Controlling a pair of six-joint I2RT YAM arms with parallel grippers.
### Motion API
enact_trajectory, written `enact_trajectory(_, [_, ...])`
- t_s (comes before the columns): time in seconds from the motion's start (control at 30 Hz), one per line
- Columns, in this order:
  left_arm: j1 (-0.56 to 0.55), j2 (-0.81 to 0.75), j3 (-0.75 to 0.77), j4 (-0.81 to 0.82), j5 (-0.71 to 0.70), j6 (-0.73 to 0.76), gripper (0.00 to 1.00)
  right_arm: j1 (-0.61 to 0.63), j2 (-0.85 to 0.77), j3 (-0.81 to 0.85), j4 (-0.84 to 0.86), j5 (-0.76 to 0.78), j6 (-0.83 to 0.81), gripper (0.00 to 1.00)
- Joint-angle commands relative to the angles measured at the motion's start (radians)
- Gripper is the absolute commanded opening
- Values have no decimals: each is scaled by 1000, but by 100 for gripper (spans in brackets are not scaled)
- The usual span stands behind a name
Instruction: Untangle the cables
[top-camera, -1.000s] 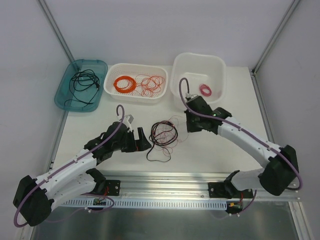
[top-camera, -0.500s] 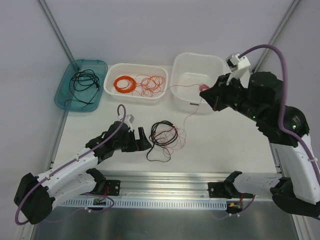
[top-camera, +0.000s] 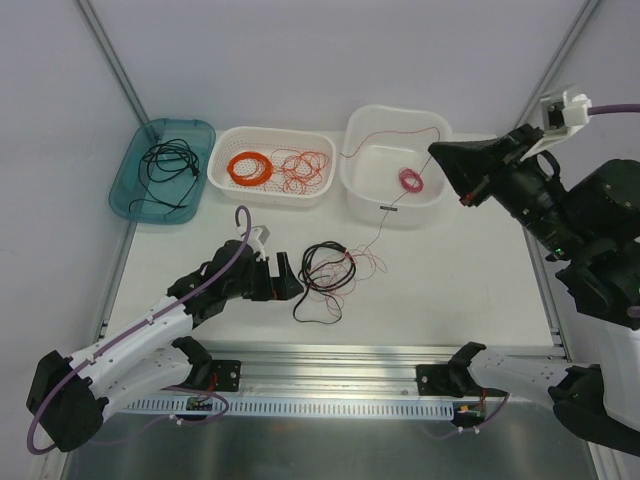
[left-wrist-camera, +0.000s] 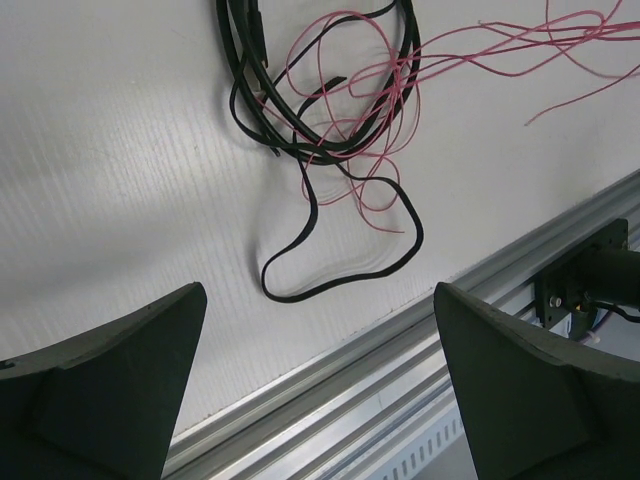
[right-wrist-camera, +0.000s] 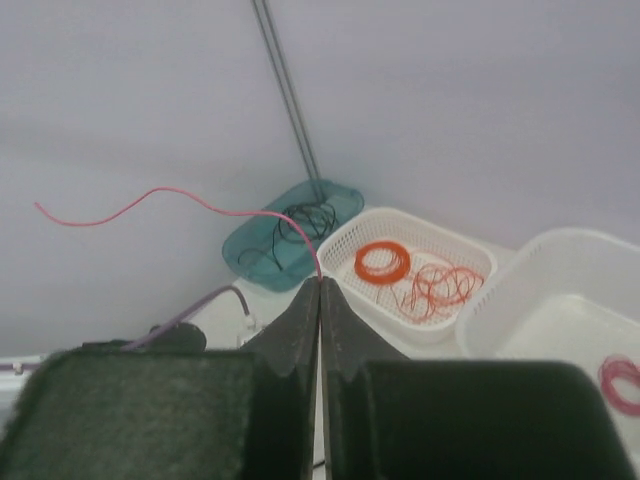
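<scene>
The cables (top-camera: 325, 270) lie as a loose tangle of black and pinkish-red wires on the white table; they also show in the left wrist view (left-wrist-camera: 330, 110). My left gripper (top-camera: 291, 277) is open and empty just left of the tangle, low over the table, with its jaws wide apart (left-wrist-camera: 320, 385). My right gripper (top-camera: 434, 151) is raised high over the white tub and shut on a thin pink wire (top-camera: 378, 230) that runs taut down to the tangle. In the right wrist view the wire (right-wrist-camera: 180, 195) leaves the closed fingertips (right-wrist-camera: 320, 283) and its free end arcs away.
A teal tray (top-camera: 128, 185) with a black cable stands at the back left. A white basket (top-camera: 268, 190) holds a neat orange coil and loose orange-red wires. A white tub (top-camera: 372, 195) holds a small pink coil. An aluminium rail (top-camera: 400, 358) runs along the near edge.
My right arm has lifted and swung to the right with the pink wire, drawing it out of the tangle and over the tub. The left arm has hardly moved.
</scene>
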Motion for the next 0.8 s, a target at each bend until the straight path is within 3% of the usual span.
enact_trajectory(0.0, [-5, -19, 57, 6, 2, 76, 99, 2, -27, 48, 214, 81, -10, 1])
enact_trajectory(0.23, [-5, -9, 78, 5, -6, 99, 99, 3, -68, -18, 501, 268, -60, 1])
enact_trajectory(0.4, [-5, 4, 74, 6, -4, 90, 99, 3, -62, -29, 565, 417, -94, 1])
enact_trajectory(0.63, [-5, 2, 63, 8, -10, 95, 99, 3, -87, -176, 264, 536, -41, 1])
enact_trajectory(0.77, [-5, 5, 63, 8, -9, 101, 99, -6, -194, -488, 107, 694, 112, 1])
